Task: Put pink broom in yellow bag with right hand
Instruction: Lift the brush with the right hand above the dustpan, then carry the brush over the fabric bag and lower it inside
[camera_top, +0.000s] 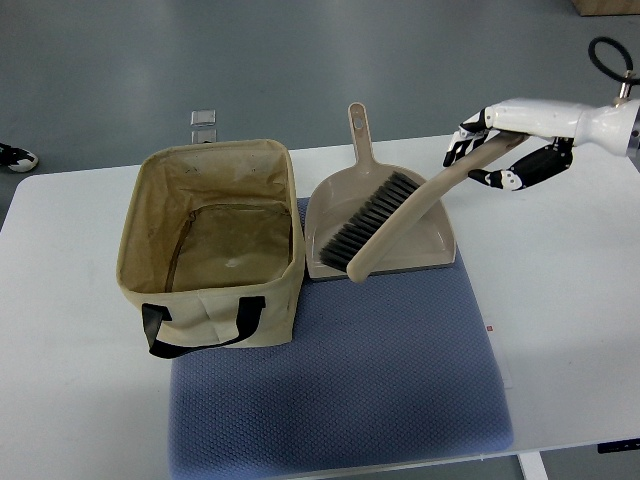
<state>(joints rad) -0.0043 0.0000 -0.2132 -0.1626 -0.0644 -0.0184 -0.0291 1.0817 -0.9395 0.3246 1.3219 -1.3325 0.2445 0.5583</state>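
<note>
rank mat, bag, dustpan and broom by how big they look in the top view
1. mat
2. bag
3. dustpan
4. broom, held in the right hand; its tilt toward the camera makes its rank against the dustpan unsure.

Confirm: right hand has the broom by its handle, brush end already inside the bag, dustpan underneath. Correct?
Not quite. The right hand does grip the broom by its handle, but the brush end is not inside the bag; the top view shows the bristles over the dustpan, beside the bag, which holds nothing visible. The dustpan underneath is right.
</note>
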